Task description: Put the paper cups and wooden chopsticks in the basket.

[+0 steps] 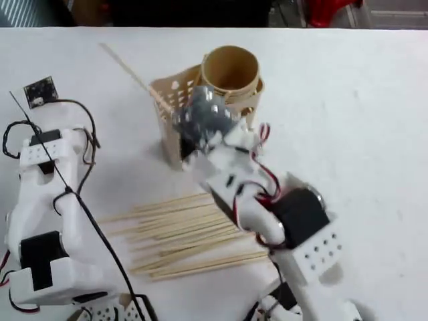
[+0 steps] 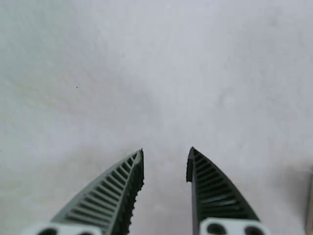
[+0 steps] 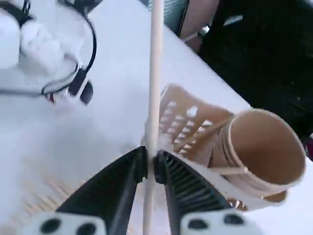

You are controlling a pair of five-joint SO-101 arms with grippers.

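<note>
Right gripper is pinching one wooden chopstick; jaws are sitting almost shut, gripping the stick low on its length, with most of the stick running out past the tips; the stick is crossing just in front of the basket wall; in the high view it is slanting away from the basket on the side facing the left arm; cannot tell if its lower end is inside the basket or only beside it. Right arm is bending at the elbow and leaning in over the basket's near wall, wrist right above it; it is covering part of that wall. Left gripper is hanging part-open, a moderate gap between the jaws, gripping nothing, pointing at bare table; left arm is sitting folded, well apart from the basket. Paper cups are sitting nested as one stack inside the basket, at the end away from the held stick, top rim poking above the basket wall. Chopstick pile is lying flat on the table near the basket, between it and the arm bases, not touching it.
</note>
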